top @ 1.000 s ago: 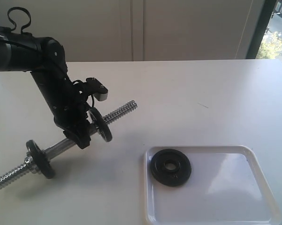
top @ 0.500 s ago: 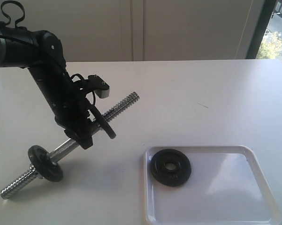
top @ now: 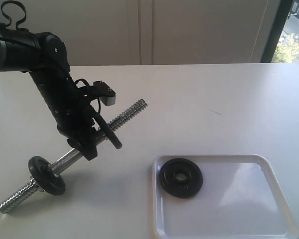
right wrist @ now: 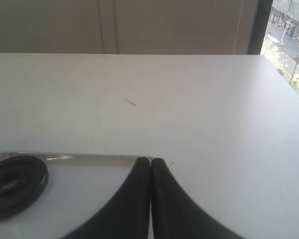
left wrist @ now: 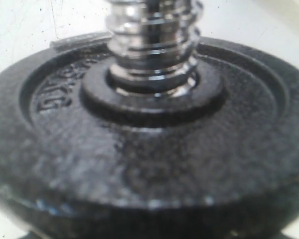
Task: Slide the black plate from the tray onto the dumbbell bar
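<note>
Left hand [top: 87, 137] gripped tilted bar [top: 124, 115], free end upper right. Plate [top: 181, 177] lay in tray [top: 268, 169], lower centre, nearer clenched, empty right hand [right wrist: 150, 164].

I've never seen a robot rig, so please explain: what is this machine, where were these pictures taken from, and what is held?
It is a two-armed robot. One camera watches the white table from off the arms; two sit on the wrists. The left gripper clamps the tilted dumbbell bar, which carries two discs; its wrist camera sees one close up. The black plate lies in the tray. The right gripper is shut and empty.
</note>
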You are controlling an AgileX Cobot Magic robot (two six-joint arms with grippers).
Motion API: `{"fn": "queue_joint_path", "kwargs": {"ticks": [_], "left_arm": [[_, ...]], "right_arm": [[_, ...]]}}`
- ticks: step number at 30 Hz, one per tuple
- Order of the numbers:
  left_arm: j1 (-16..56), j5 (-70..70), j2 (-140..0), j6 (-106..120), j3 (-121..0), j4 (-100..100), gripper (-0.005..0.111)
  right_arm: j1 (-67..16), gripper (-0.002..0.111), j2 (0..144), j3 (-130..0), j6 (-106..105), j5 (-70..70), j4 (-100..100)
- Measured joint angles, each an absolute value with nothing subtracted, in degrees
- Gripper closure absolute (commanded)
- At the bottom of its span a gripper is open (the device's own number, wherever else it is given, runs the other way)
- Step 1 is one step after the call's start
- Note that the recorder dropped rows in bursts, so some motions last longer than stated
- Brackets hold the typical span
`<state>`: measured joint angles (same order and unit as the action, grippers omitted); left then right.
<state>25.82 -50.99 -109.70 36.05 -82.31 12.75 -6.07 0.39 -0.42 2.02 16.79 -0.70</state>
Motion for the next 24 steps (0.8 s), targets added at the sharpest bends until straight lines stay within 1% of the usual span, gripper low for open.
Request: {"fn": "queue_joint_path", "kwargs": {"ticks": [9, 12, 16, 17, 19, 21, 24], "left_arm": [[25.82, -50.99, -109.70, 36.05, -82.31, 12.75, 0.107], [25.82, -50.99, -109.70, 36.16, -82.31, 12.75, 0.107], [25.82, -50.99, -109.70, 36.16, -82.31, 12.75, 0.107], [25.82, -50.99, -109.70, 36.16, -82.31, 12.75, 0.107], [25.82, -50.99, -109.70, 36.16, -82.31, 12.75, 0.107], [25.82, -50.99, -109.70, 36.16, -82.31, 12.75, 0.107], [25.82, -50.88, -109.70, 36.49, -82.31, 12.75, 0.107]], "right_arm": [[-6.07, 0.108, 0.39, -0.42, 3.04, 8.33, 0.00], [-6.07, 0.108, 0.39, -0.42, 10.72, 2.27, 5.39], [-6.07, 0.108, 0.37, -0.42, 13.24, -6.28, 6.89], [-6.07, 0.108, 0.37, -0.42, 13.50, -9.78, 7.00], [-6.07, 0.108, 0.27, -0.42, 13.78, -22.37, 7.11], [-6.07, 0.108, 0.27, -0.42, 13.87, -28.05, 7.22], [-6.07, 0.108, 0.27, -0.42, 13.87, -28.30, 7.22]]}}
